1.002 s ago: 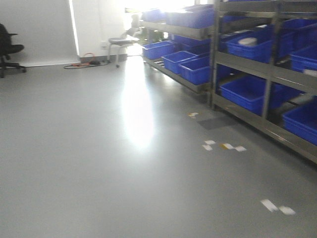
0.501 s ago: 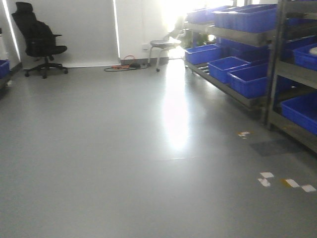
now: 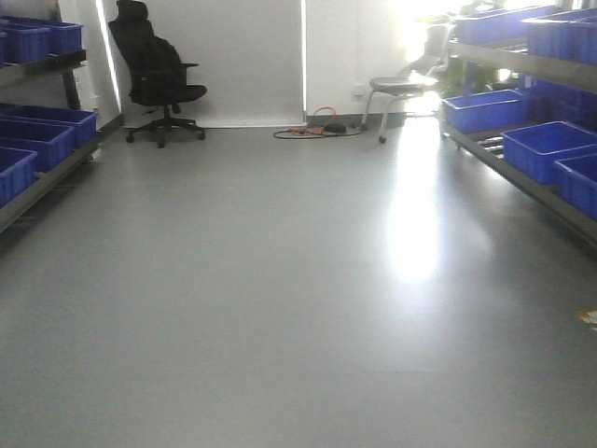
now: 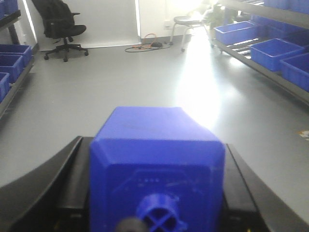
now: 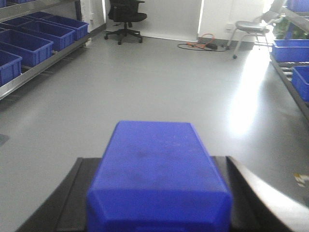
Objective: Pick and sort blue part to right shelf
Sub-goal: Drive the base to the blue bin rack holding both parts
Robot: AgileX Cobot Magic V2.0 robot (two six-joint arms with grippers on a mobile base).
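Note:
In the right wrist view my right gripper [image 5: 153, 159] is shut on the blue part [image 5: 157, 179], a squat flat-sided block with sloped shoulders; its knob is out of view. In the left wrist view my left gripper [image 4: 153, 141] is shut on a second blue block [image 4: 157, 154] with a round cross-ribbed cap [image 4: 159, 217] facing the camera. The right shelf [image 3: 522, 170], a steel rack with blue bins [image 3: 550, 145], stands along the right edge of the front view, several steps away. It also shows in the left wrist view [image 4: 260, 67]. Neither gripper appears in the front view.
A left shelf [image 3: 42, 182] with blue bins lines the left edge. A black office chair [image 3: 154, 79] and a grey stool [image 3: 401, 84] stand by the far wall, with cables [image 3: 317, 131] on the floor between them. Grey floor lies between the racks.
The front view has swung left: the right shelf slid toward the right edge, the floor tape marks left the frame, and the black chair moved toward the centre and the left shelf came into view.

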